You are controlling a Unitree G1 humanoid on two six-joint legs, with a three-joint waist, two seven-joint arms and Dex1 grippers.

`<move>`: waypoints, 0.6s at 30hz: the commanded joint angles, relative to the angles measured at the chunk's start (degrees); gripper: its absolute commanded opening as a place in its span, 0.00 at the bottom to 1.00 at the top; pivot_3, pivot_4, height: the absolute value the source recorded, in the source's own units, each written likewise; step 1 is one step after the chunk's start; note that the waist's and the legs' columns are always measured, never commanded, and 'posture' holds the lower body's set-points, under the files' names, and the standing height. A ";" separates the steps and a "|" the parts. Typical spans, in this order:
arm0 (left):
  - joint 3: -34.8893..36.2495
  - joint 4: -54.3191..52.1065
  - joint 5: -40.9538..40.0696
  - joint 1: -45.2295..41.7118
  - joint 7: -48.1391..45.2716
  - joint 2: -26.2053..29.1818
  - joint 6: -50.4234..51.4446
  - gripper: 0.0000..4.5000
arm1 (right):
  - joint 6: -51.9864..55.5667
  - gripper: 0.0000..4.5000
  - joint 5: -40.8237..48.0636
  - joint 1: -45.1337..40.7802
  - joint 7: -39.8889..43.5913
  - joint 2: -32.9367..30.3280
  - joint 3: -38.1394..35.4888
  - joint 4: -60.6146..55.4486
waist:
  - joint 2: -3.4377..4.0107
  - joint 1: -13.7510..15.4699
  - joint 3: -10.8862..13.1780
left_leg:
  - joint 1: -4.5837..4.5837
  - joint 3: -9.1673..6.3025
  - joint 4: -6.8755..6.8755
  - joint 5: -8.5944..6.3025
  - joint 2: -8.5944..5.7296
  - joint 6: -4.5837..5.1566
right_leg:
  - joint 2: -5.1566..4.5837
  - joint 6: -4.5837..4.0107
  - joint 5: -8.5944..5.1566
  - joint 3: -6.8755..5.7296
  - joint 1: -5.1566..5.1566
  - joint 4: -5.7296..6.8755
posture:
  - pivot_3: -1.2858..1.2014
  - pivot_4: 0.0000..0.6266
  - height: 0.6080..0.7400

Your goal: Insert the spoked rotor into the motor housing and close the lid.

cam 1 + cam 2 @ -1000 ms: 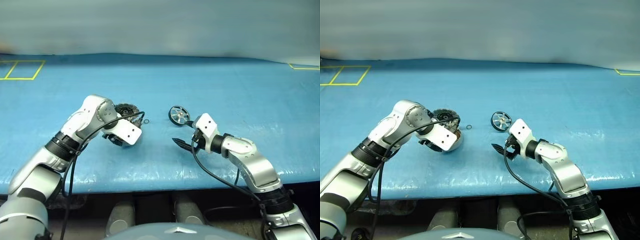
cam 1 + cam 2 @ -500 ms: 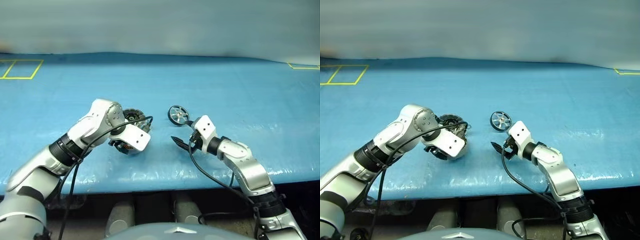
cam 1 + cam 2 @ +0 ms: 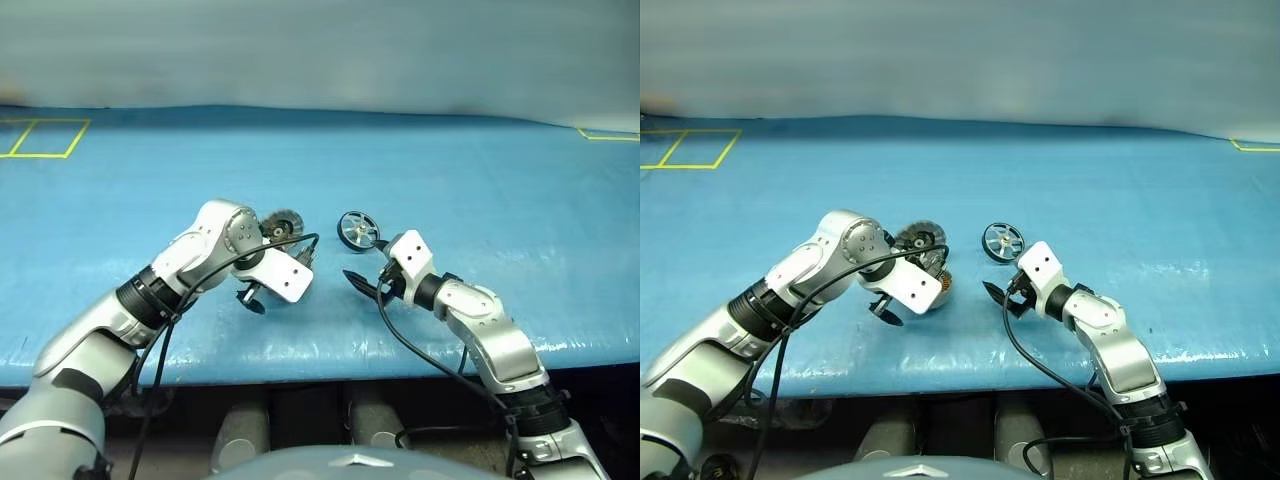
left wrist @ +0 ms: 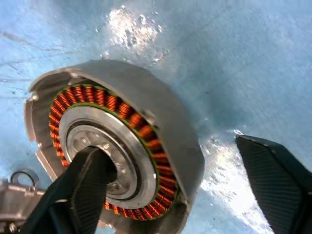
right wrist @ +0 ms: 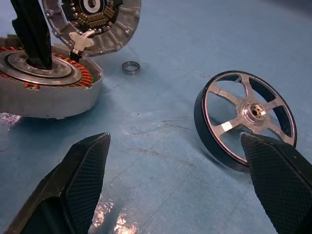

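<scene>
Both grippers stood wide, nothing held. Left gripper (image 4: 180, 185) straddled the motor housing (image 4: 161, 122) at frame centre-left of the head view, one finger (image 4: 90, 183) over its hub. Right gripper (image 5: 180, 190) pointed at the spoked rotor (image 5: 246, 119), centre, just beyond. Lid (image 5: 105, 22) stood open behind the housing, small ring (image 5: 130, 67) beside it on the blue table (image 3: 450, 180).

Left gripper (image 4: 180, 185) now sits further toward the rotor (image 3: 357, 230) than a second ago, arm stretched rightward across the table (image 3: 480, 180). Its fingers now stand wide apart; one finger (image 4: 90, 183) rests over the housing's (image 4: 146, 112) hub, the other off its outer wall, no longer clamped. Housing appears dragged right with it, though the arm hides most of it in the head views. Lid (image 3: 917, 240) stands upright behind, more exposed than before.
</scene>
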 commanded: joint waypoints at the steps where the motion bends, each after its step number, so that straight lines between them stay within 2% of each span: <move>1: 3.07 -5.53 -2.07 0.96 -2.06 2.96 4.13 0.98 | -1.61 1.00 0.68 -0.78 0.50 0.44 -0.81 -1.29 | -0.01 -0.25 0.00 | 0.00 0.00 -0.01 0.00 0.00 0.00 | 0.00 0.00 0.00 0.00 0.00 0.00 | 0.52 0.24 1.00; 9: 6.62 -16.62 -12.50 5.84 -2.81 15.22 6.16 0.98 | -1.96 1.00 0.84 -1.55 1.42 0.52 -1.40 -0.82 | 0.02 -0.65 0.04 | 0.01 -0.04 -0.17 -0.01 0.10 0.00 | 0.07 -0.12 -0.07 -0.03 -0.08 0.02 | 0.52 0.24 1.00; 12: 11.01 -16.91 -16.17 6.30 -1.42 15.10 5.07 0.98 | -1.93 1.00 1.25 -1.92 1.86 0.78 -1.50 -0.85 | -0.03 -0.24 0.07 | -0.01 -0.05 -0.14 0.00 0.09 0.00 | 0.06 -0.12 -0.07 -0.05 -0.07 -0.01 | 0.52 0.24 1.00; 18: 21.53 -17.57 -25.88 6.75 5.43 10.55 4.78 0.98 | -2.08 1.00 1.37 -2.53 1.74 1.74 -0.98 -1.16 | -0.05 -0.14 0.08 | -0.02 -0.05 -0.07 -0.01 0.09 0.00 | 0.06 -0.11 -0.07 -0.05 -0.05 -0.01 | 0.52 0.24 1.00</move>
